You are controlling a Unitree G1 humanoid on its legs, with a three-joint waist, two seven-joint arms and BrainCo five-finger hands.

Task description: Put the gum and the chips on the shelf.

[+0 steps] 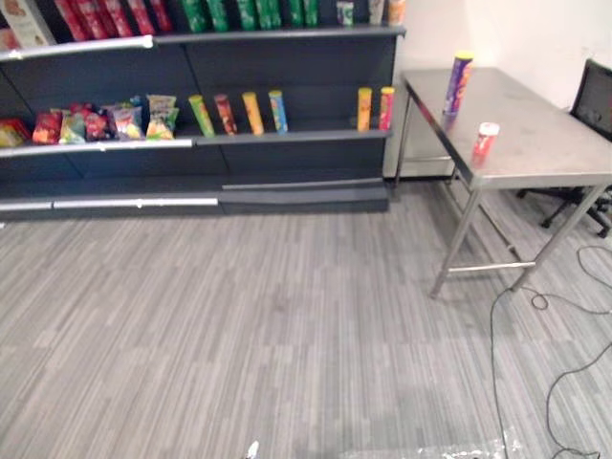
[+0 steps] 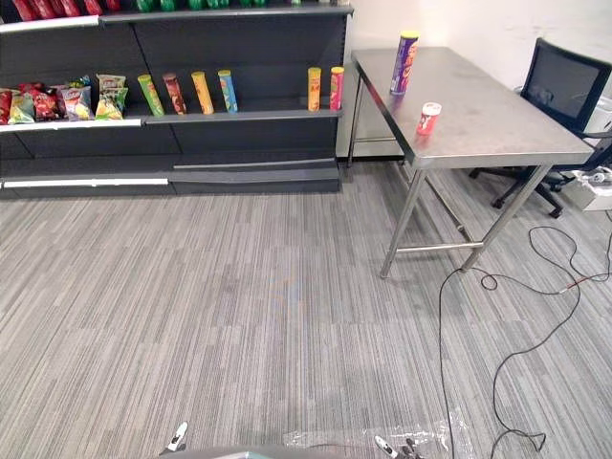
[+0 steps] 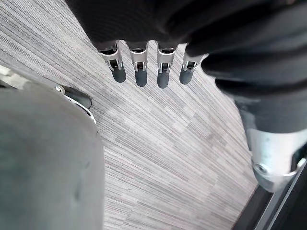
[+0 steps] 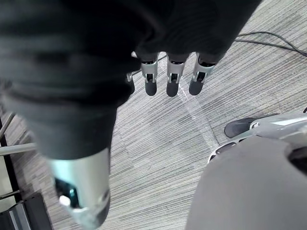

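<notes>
A tall purple chips can [image 1: 458, 83] [image 2: 404, 63] with a yellow lid stands upright on the steel table [image 1: 545, 143]. Nearer the table's front edge stands a small red and white gum tub [image 1: 486, 140] [image 2: 428, 118]. The dark shelf unit [image 1: 287, 67] at the back holds a row of chips cans [image 1: 251, 113] and snack bags [image 1: 105, 122]. My left hand [image 3: 144, 67] hangs over the floor with straight fingers and holds nothing. My right hand [image 4: 170, 76] hangs the same way, fingers straight and empty. Both are far from the table.
Grey striped carpet [image 1: 268, 316] lies between me and the shelf. A black office chair [image 2: 564, 91] stands behind the table at the right. Cables [image 2: 516, 354] trail over the floor at the right, by the table legs [image 2: 406, 225].
</notes>
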